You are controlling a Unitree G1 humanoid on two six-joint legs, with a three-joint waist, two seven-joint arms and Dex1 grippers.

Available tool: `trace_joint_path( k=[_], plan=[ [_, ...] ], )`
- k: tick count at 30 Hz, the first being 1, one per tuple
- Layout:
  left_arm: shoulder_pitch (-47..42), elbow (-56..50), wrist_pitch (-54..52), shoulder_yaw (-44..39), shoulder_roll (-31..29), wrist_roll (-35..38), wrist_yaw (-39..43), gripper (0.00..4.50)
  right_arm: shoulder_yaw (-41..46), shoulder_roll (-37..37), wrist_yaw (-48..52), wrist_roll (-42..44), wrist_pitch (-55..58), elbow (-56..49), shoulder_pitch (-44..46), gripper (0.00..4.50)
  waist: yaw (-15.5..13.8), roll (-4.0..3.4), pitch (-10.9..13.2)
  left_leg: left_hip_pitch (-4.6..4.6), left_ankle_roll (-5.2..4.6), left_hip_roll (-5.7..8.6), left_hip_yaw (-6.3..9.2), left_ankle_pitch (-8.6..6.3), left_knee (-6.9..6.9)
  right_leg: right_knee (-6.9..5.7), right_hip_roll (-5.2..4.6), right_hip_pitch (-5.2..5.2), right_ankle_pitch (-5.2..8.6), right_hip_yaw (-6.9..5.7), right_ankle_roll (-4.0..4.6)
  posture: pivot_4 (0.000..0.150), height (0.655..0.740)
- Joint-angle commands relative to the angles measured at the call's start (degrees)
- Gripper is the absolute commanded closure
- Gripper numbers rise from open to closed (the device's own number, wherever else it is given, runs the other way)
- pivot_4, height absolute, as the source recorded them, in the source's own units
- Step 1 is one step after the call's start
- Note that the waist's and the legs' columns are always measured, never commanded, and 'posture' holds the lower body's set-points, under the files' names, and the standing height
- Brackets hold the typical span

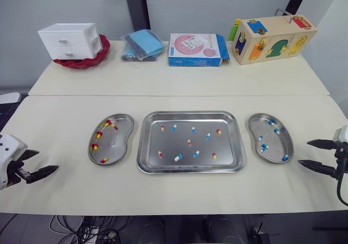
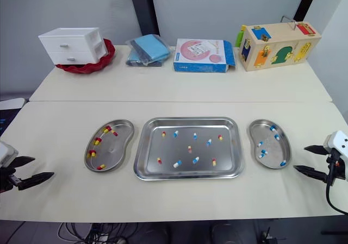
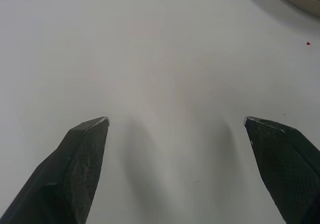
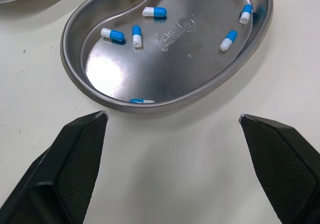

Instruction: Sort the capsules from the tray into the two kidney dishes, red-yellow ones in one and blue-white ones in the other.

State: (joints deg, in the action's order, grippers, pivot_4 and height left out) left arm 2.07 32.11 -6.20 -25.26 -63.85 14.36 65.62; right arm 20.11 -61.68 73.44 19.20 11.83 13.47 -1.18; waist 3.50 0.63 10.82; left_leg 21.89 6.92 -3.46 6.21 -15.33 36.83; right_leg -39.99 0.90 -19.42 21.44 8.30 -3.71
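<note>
Nearest the lens, the left gripper [image 1: 48,161] hangs low over the bare table [image 1: 70,192], fingers spread wide and holding nothing, well apart from the work.

Just inboard lies the left kidney dish [image 1: 115,142], which takes only red-yellow pieces; several lie along its outer curve. The steel tray [image 1: 228,146] sits at the centre, between the two dishes and near both, a spot that looks chosen so either arm can reach in. About five red-yellow capsules [image 1: 162,127] and about five blue-white capsules [image 1: 174,127] lie scattered across its floor, each apart from the next, which should leave room for a fingertip pinch. The job reads as roughly half done.

Right of the tray, the right kidney dish [image 4: 175,59] holds only blue-white ones, one of them tucked against the near wall. The right gripper [image 1: 303,152] hovers just outside that dish, fingers wide apart and empty. Each arm seems parked beside its own colour's dish, so a pick from the tray would call for a reach inward.

Along the table's far edge stand a white drawer unit [image 1: 69,40] in a red bowl [image 1: 81,62], a blue packet [image 1: 142,44], a flat box [image 1: 197,49] and a wooden latch box [image 1: 273,38], all clear of the sorting.
</note>
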Motion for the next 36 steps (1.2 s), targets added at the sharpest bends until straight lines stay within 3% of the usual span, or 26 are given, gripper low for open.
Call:
trace_joint_path(
  k=[1,36],
  plan=[
    [0.11,-1.19,-0.64,-1.94,-1.72,0.75,0.10,0.00,1.72,-0.83,0.24,0.54,-0.41,-0.68,-0.15,0.03,0.00,0.00,0.00,0.00,0.00,0.00,0.00,0.00,0.00,0.00,0.00,0.00,0.00,0.00,0.00,0.150,0.7400],
    [0.48,-4.27,-4.65,-1.58,-1.54,1.39,0.74,0.00,4.79,-0.83,2.44,3.28,1.27,-2.74,-3.20,0.03,-0.04,0.00,0.00,0.01,0.00,0.00,0.00,0.00,0.00,0.00,0.00,0.00,0.00,0.00,0.00,0.150,0.7400]
  ],
)
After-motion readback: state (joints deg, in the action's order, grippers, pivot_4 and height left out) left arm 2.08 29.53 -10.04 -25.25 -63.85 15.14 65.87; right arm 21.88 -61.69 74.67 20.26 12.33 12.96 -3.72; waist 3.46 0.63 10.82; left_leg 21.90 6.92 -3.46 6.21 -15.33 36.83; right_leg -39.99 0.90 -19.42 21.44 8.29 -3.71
